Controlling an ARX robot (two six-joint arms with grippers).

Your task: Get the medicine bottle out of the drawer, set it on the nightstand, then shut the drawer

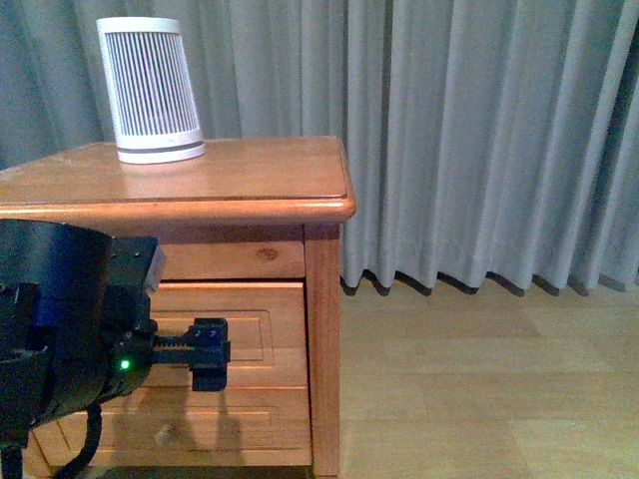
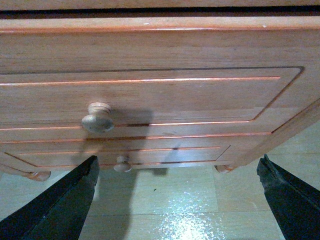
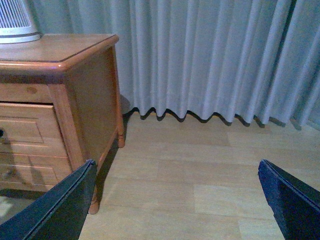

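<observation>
Nearest, the left pincer gapes wide before the drawer, reddish wood with a recessed panel and round knob, seemingly shut, contents hidden. The right pincer gapes too. Beyond, the nightstand has a smooth top bearing a white slatted device.

**Knob in reach, open floor to the right**

The left gripper faces the drawer with its jaws spread wide, and there's free air between them and the knob. Up on the nightstand, the white device takes the left rear while the right half is bare wood. Right of the cabinet, the floor runs free to the curtain.
</observation>
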